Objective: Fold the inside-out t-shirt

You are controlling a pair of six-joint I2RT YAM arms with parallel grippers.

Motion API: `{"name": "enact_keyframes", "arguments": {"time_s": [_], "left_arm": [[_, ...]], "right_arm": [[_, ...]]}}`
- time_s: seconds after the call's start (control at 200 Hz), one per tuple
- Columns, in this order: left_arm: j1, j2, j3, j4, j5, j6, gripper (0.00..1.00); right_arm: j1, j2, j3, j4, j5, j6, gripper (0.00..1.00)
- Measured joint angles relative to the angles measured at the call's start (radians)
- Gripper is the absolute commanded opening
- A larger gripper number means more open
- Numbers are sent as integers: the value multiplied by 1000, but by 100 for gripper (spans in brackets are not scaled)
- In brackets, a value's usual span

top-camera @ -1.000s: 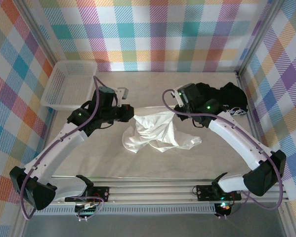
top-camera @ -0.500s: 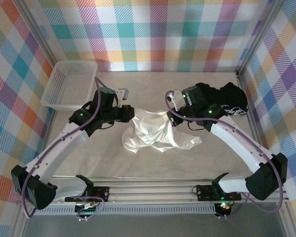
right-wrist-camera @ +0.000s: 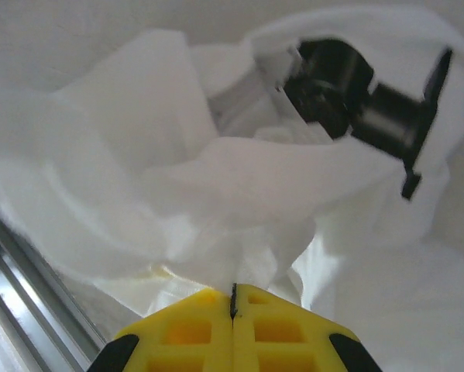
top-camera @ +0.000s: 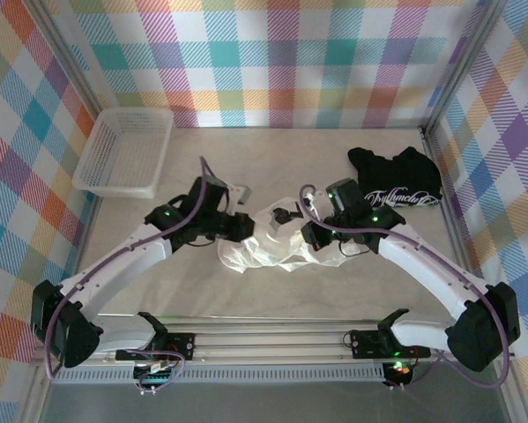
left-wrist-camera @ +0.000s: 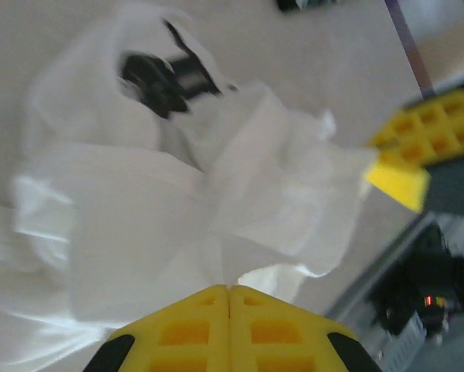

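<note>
Both arms bend inward, left gripper (top-camera: 246, 224) pointing to four o'clock, right gripper (top-camera: 310, 236) to eight, each pinched tight on the white t-shirt (top-camera: 277, 248).

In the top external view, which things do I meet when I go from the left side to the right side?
white basket → left hand → inside-out t-shirt → right hand → black t-shirt

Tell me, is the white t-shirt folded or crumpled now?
Crumpled. The white t-shirt sits as an irregular bunched heap with loose wrinkles; no straight fold edge shows.
</note>
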Motion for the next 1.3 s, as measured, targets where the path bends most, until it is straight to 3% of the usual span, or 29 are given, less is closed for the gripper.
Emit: {"name": "enact_keyframes", "arguments": {"time_s": [0.19, 0.34, 0.46, 0.555, 0.66, 0.825, 0.91, 1.145, 1.3], "left_arm": [[-195, 82, -33, 38, 25, 18, 16], [-269, 156, -33, 51, 21, 41, 42], [-257, 134, -32, 51, 5, 64, 54], [-200, 63, -40, 57, -14, 61, 62], [-53, -38, -72, 80, -76, 12, 65], [241, -58, -168, 145, -135, -144, 68], [340, -2, -209, 169, -127, -208, 69], [369, 237, -181, 237, -68, -251, 69], [361, 363, -140, 281, -31, -254, 59]], "right_arm": [[0, -104, -108, -61, 109, 152, 0], [0, -205, -220, -130, 208, 268, 22], [0, -282, -232, -154, 278, 299, 34], [0, -325, -232, -106, 281, 284, 41], [4, -282, -230, -6, 240, 256, 45], [30, -9, -138, 146, 204, 199, 58], [30, 119, -69, 205, 206, 182, 61], [-87, 407, 120, 320, 107, 175, 73], [-98, 545, 180, 362, 31, 185, 78]]}}
